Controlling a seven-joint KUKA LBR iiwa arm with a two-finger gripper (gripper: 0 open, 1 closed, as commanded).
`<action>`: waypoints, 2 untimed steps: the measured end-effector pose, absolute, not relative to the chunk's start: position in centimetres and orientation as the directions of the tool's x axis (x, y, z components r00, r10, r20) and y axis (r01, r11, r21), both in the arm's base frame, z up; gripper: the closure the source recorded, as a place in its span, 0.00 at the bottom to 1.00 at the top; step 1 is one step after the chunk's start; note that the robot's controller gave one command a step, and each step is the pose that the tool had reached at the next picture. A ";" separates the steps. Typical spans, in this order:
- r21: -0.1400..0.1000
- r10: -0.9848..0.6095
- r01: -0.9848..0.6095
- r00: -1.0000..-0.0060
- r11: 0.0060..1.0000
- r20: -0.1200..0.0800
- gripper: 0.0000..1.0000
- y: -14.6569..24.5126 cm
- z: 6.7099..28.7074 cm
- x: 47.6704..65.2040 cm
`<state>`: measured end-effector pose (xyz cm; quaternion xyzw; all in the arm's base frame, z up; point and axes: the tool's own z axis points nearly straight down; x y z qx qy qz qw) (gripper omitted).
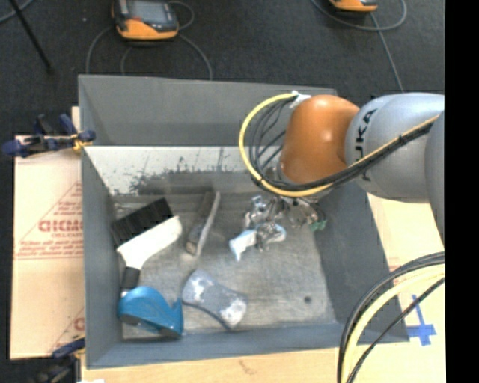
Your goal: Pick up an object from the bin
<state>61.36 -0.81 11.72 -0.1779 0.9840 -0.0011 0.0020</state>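
The tool (pixel 267 224) is seen low over the middle of the bin (pixel 299 292); whether it is wide or narrow cannot be told. A small pale-blue scrap (pixel 242 245) is found just beside it, toward the bin's near-left corner, perhaps touching. A grey bar (pixel 203 223) is seen nearer the left wall.

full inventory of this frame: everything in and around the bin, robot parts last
bin: 1, grey metal, centre of view
brush: 1, black and white, left side of bin
stick-like tool: 1, grey, middle, pointing toward the back wall
dispenser-shaped thing: 1, blue, front left corner
pouch: 1, grey and whitish, front middle
small piece: 1, pale blue and white, centre, right beside the gripper
handheld devices: 2, orange and black, on the dark floor beyond the bin
arm: 1, silver with orange cover, from the right
gripper: 1, metal, low over bin centre
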 end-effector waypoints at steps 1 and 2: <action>-0.001 -0.349 -0.349 -0.937 0.937 0.002 1.00 -0.8 12.8 61.3; -0.002 -0.348 -0.348 -0.938 0.938 -0.002 1.00 -0.9 14.5 61.3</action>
